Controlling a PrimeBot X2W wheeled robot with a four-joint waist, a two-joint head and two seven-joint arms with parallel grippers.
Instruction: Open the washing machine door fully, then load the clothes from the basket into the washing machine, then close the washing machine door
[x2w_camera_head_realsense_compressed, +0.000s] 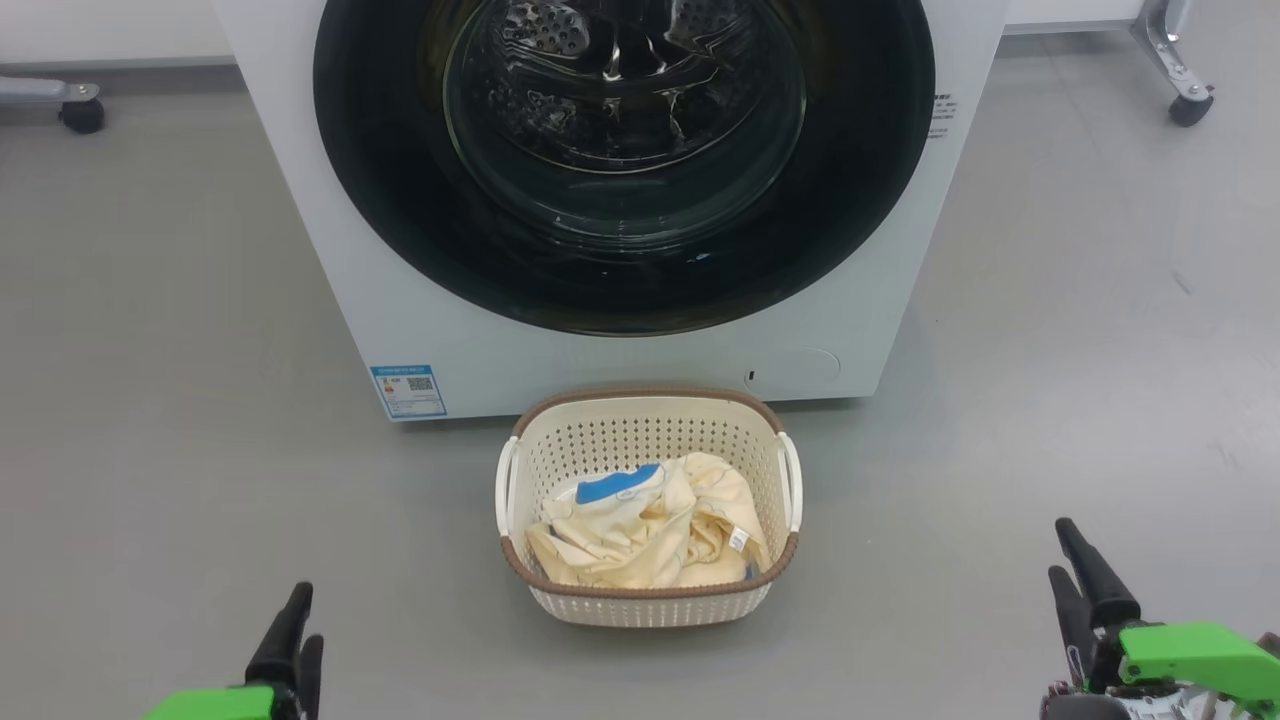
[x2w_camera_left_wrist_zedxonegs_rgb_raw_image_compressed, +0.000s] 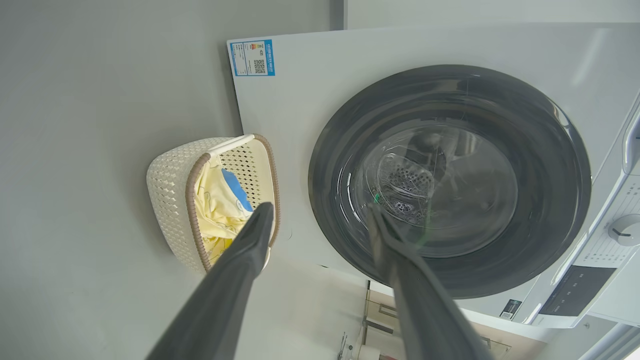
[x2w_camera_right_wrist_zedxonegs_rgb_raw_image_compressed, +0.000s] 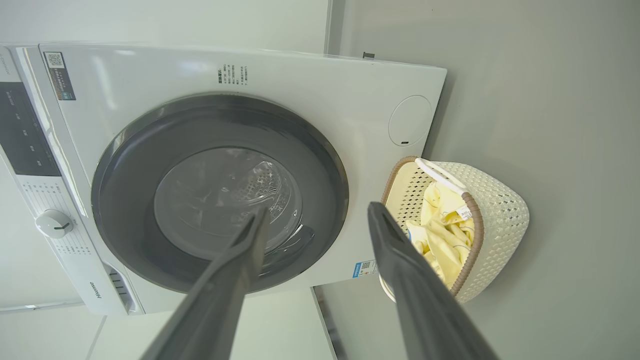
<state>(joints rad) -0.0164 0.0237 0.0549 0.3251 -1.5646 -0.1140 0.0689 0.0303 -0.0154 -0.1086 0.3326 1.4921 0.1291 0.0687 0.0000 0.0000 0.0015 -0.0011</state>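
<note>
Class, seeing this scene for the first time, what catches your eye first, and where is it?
The round washing machine door, glossy black around clear glass, stands shut at the top centre of the head view on the white washing machine. Before it on the grey floor sits the cream basket holding pale yellow clothes.

We see the washing machine (x2w_camera_head_realsense_compressed: 420, 300) standing far on the floor (x2w_camera_head_realsense_compressed: 200, 450), the washing machine door (x2w_camera_head_realsense_compressed: 400, 200) set in its front. Just before it, below the door, sits the basket (x2w_camera_head_realsense_compressed: 650, 395), with the clothes (x2w_camera_head_realsense_compressed: 640, 540) inside. Our left tool (x2w_camera_head_realsense_compressed: 305, 612) is near left and our right tool (x2w_camera_head_realsense_compressed: 1062, 548) near right, both well apart from the basket.
</note>
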